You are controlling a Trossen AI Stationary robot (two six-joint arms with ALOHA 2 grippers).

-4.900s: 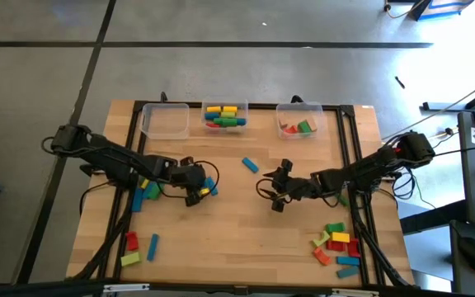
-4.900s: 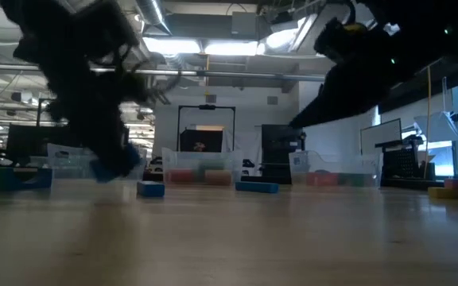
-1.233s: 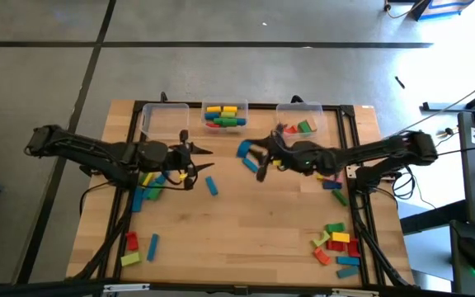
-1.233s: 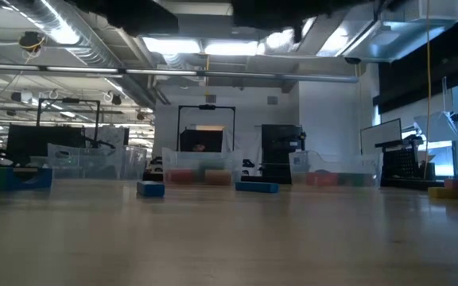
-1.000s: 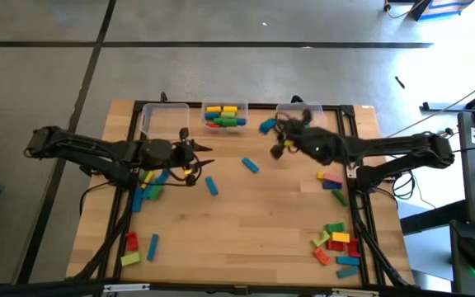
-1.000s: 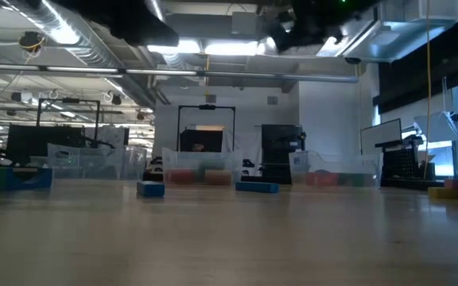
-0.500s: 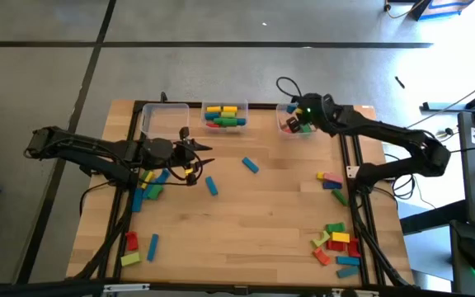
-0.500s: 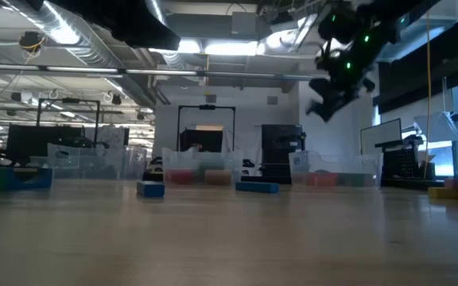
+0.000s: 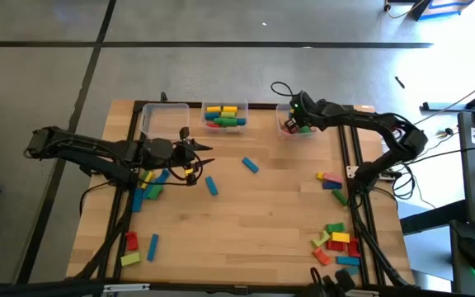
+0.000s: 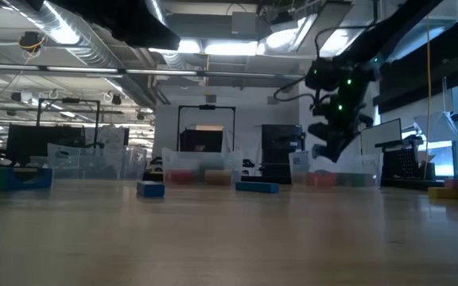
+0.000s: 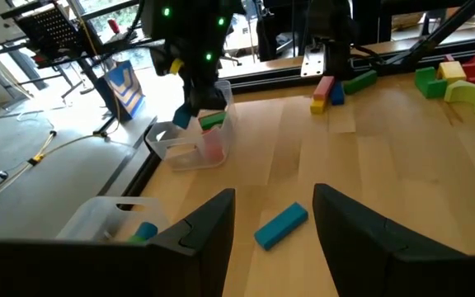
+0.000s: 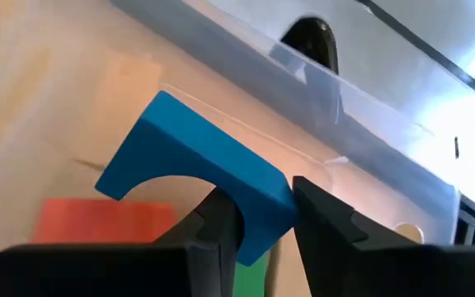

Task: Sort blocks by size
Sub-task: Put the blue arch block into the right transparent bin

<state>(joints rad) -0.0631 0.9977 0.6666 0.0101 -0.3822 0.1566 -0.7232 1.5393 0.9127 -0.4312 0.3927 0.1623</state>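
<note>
Pinched between the two fingers of my right gripper (image 12: 258,223) is a blue arch-shaped block (image 12: 196,177), held over the right-hand clear bin (image 9: 299,107) at the far edge of the table (image 9: 262,239). No label or writing can be read on the block or the bin. Below it in that bin lie a red block (image 12: 101,221) and a green block (image 11: 213,120). My left gripper (image 11: 272,216) hangs over the left-middle of the table with its fingers apart and nothing between them; a blue bar (image 11: 281,226) lies on the wood just ahead of it. The middle bin (image 9: 225,115) holds several blocks, the left bin (image 9: 165,121) looks bare. Loose blocks lie at the left edge (image 9: 148,186), near-left corner (image 9: 134,246) and near-right corner (image 9: 336,243).
</note>
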